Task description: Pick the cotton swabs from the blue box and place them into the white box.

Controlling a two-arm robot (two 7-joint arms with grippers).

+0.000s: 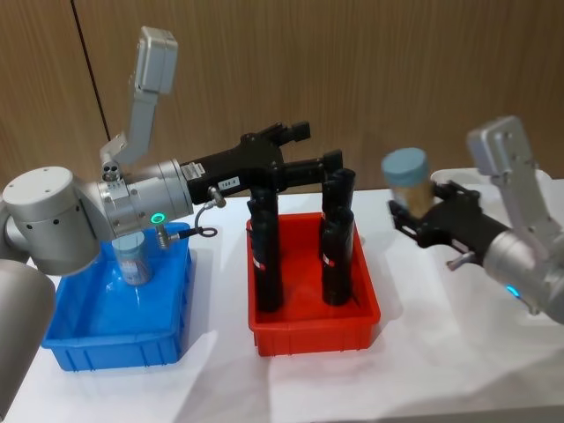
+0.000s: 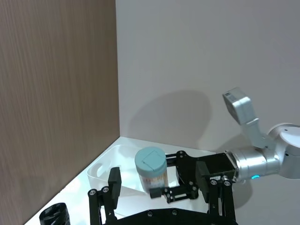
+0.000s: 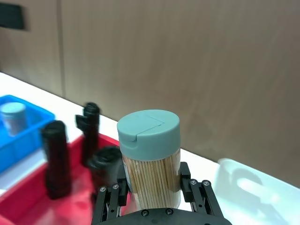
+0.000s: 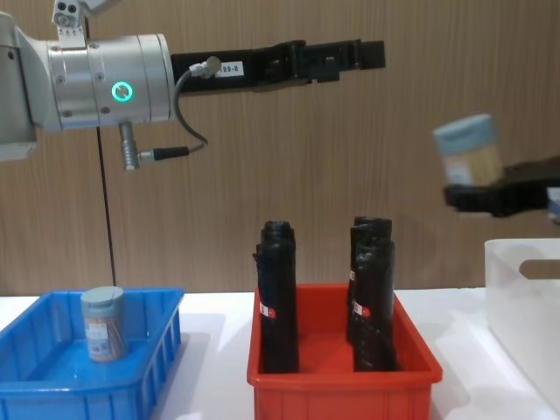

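Observation:
My right gripper [image 1: 416, 203] is shut on one jar of cotton swabs [image 1: 408, 180], a clear jar with a pale blue lid [image 3: 148, 131]. It holds the jar upright in the air, right of the red bin and just left of the white box [image 4: 525, 297]. Another jar of cotton swabs [image 1: 132, 261] stands upright in the blue box [image 1: 79, 348] at the left. My left gripper [image 1: 317, 145] is open and holds nothing. It reaches out level, high above the red bin, and its fingers [image 2: 114, 179] point toward the right gripper.
The red bin [image 1: 308, 339] sits in the middle of the table, holding several tall black rolls [image 4: 278, 297]. A wood-panelled wall runs behind the table. The left arm's body [image 1: 132, 207] hangs over the blue box.

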